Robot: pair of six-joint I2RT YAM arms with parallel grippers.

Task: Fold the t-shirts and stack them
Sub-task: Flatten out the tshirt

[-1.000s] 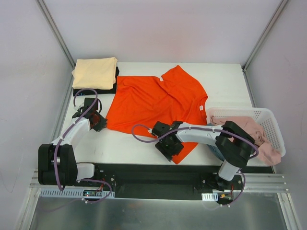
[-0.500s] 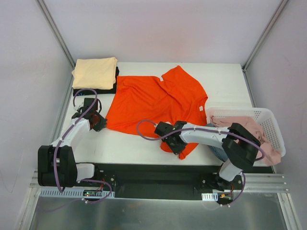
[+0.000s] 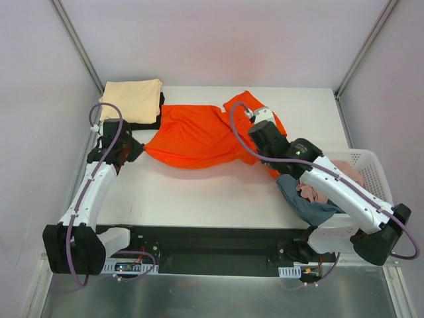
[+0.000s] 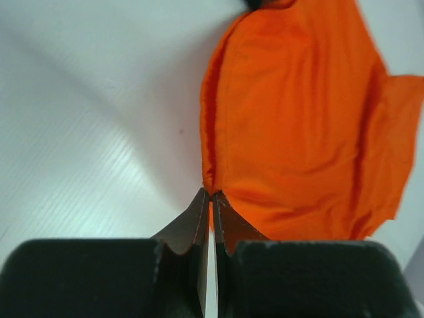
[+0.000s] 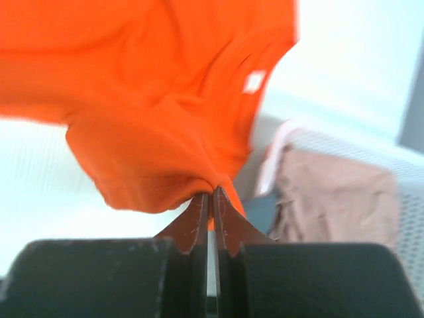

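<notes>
Across the middle of the white table (image 3: 199, 192), in the top view, the orange-red t-shirt (image 3: 195, 136) lies bunched into a wide band between the two arms. The left gripper (image 3: 132, 148) sits at the shirt's left corner, and the right gripper (image 3: 258, 122) is over the shirt's right part, near a sleeve. At the far left corner a folded cream t-shirt (image 3: 131, 99) rests on a folded black t-shirt (image 3: 147, 123), just beside the orange one. At the right edge the white lattice basket (image 3: 374, 162) holds a pink t-shirt (image 3: 346, 175), and a blue t-shirt (image 3: 308, 207) hangs over its near-left side.

From the left wrist, the left gripper (image 4: 211, 193) has its fingers pressed together on a pinch of the orange-red t-shirt (image 4: 298, 119) at its edge. The cloth spreads away from the tips and to the right over the table (image 4: 86, 132).

From the right wrist, the right gripper (image 5: 212, 192) is likewise fully closed, pinching a gathered fold of the orange-red t-shirt (image 5: 152, 99), which hangs in wrinkles from the tips. A small white label (image 5: 253, 81) shows on the cloth. Beyond, to the right, are the basket (image 5: 351, 146) and the pink t-shirt (image 5: 331, 199) inside it.
</notes>
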